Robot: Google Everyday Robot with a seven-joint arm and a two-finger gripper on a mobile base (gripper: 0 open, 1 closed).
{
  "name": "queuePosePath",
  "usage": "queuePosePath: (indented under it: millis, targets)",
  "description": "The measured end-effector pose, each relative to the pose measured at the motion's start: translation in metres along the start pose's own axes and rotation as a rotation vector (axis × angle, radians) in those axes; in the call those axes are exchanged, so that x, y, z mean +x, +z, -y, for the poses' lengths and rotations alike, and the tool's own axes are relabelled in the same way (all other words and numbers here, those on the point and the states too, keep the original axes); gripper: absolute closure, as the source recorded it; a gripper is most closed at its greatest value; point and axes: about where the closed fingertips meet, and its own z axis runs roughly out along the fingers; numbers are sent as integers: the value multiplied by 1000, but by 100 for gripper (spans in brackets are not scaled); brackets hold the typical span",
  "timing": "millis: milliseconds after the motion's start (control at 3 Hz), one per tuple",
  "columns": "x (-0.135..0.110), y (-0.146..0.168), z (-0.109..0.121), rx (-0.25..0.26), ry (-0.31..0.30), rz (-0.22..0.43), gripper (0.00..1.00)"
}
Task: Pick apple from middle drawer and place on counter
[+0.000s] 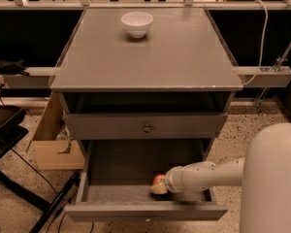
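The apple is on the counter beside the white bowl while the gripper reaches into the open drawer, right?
No. The camera view shows the apple in the open middle drawer, at the gripper, not on the counter beside the white bowl. The gripper does reach into that drawer.

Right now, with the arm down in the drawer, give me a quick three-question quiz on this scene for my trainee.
1. True or false: the apple rests on the counter.
2. Where is the gripper? A) inside the open middle drawer, at the apple; B) above the counter; C) out of view.
3. What stands on the counter, near its back edge?

Key: 1 false, it is in the middle drawer; 2 A; 3 a white bowl.
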Motion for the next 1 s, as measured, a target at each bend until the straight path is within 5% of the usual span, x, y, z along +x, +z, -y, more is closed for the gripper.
queuePosePath:
  millis: [333,667,1000]
  targets:
    - [-10,-16,-8,-19,-46,-14,89]
    - [-65,-82,-31,-38,-214,8,100]
    - [-188,-185,-44,1,-370,128,100]
